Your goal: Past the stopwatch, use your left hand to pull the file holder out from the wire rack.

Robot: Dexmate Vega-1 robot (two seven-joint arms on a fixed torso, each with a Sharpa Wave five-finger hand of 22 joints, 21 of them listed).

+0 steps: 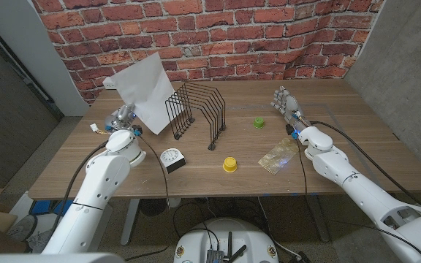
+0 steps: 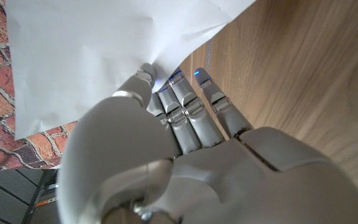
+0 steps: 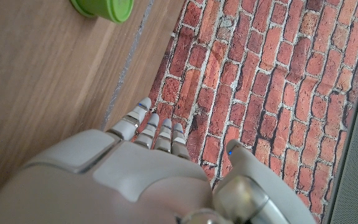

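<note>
The left hand (image 1: 122,118) grips the white file holder (image 1: 145,91) by its lower corner; the left wrist view shows the thumb on one face of the sheet and the fingers (image 2: 185,102) on the other. The file holder stands tilted above the hand, its far edge leaning against the near end of the wire rack (image 1: 196,111), which sits just beyond the hand toward the table's middle. It looks mostly free of the slots, though whether its lower edge is hooked on a wire cannot be told. To finish cleanly, the hand should hold its pinch firm and draw the sheet away from the rack along the line of the slots, without twisting, so the light rack does not drag or tip. The stopwatch (image 1: 172,159) sits nearer the robot than the hand, clear of that path. The right hand (image 1: 286,102) waits well apart, fingers extended and holding nothing.
</note>
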